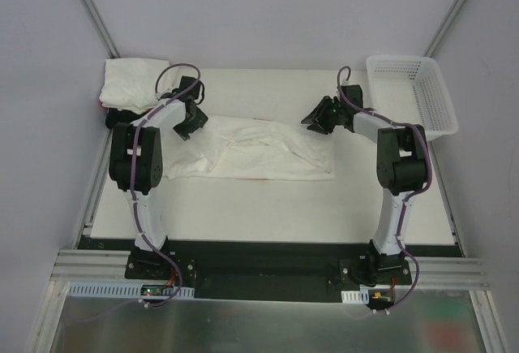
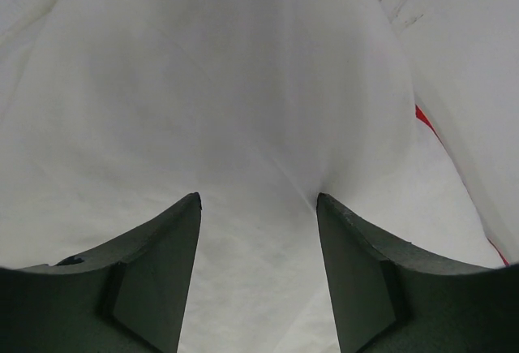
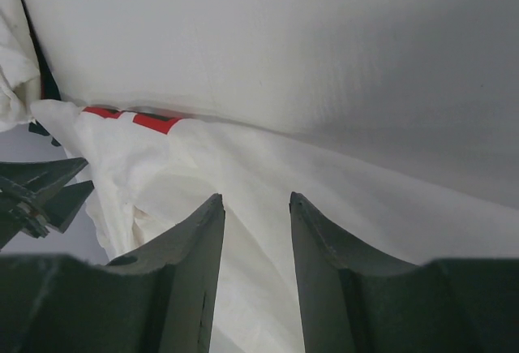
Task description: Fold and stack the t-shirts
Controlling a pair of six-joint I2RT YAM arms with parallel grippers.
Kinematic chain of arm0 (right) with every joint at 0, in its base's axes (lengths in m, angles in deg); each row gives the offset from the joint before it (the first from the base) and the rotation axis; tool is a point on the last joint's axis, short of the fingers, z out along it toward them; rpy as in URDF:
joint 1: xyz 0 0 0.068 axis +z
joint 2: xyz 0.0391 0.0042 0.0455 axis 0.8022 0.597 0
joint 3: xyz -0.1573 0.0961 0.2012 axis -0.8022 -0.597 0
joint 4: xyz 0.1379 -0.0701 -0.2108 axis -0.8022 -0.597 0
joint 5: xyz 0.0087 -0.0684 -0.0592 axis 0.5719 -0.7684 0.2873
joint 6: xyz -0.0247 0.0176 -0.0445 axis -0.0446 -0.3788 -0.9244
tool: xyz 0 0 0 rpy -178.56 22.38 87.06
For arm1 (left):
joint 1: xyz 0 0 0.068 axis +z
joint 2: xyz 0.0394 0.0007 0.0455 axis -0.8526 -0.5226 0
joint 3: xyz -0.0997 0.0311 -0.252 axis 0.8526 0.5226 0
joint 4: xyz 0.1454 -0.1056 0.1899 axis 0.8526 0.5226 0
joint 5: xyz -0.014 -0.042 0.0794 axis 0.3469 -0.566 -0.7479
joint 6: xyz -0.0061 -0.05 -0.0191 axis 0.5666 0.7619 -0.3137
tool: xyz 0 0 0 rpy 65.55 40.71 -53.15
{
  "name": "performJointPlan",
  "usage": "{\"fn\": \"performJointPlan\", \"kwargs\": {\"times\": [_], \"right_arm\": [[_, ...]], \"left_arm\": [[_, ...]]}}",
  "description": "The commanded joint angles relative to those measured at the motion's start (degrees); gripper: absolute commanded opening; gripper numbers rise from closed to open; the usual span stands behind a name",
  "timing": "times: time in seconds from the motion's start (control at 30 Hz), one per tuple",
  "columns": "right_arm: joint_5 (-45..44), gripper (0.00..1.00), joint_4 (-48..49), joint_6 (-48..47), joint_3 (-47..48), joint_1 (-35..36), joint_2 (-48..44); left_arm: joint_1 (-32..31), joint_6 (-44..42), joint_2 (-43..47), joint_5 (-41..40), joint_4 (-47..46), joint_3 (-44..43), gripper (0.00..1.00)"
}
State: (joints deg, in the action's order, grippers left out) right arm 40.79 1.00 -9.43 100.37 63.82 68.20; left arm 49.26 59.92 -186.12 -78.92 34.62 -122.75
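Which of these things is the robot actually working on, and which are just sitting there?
Part of the job: white t-shirt spread mid-table; pile of folded white shirts, far left corner; red cloth edge under the spread shirt.
Just lying about: white mesh basket, far right.
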Motion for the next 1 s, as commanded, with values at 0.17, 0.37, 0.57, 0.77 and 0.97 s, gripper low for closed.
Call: {"fn": "performJointPlan", "kwargs": {"times": [0.17, 0.37, 0.57, 0.77, 0.97], "right_arm": [[1.3, 0.40, 8.1, 4.7, -4.8, -4.4, -6.1], [1.6, 0.40, 9.9, 5.9, -7.3, -6.7, -11.0], [1.1, 0.41, 10.6, 6.0, -7.1, -7.7, -13.9], [2.5, 0.41, 12.1, 7.4, -6.0, -7.8, -13.5], [3.4, 0.41, 12.6, 7.9, -5.0, -7.8, -13.4]], "left_arm": [[4.1, 4.5, -7.7, 7.5, -0.3, -5.6, 0.57], [5.2, 2.6, -15.6, 12.7, 1.5, -14.0, 0.51], [4.9, -1.2, -25.3, 18.3, 9.9, -29.6, 0.49], [2.6, -6.0, -31.6, 21.2, 14.5, -43.4, 0.44], [-0.8, -8.3, -36.8, 27.0, 16.2, -52.9, 0.41]]}}
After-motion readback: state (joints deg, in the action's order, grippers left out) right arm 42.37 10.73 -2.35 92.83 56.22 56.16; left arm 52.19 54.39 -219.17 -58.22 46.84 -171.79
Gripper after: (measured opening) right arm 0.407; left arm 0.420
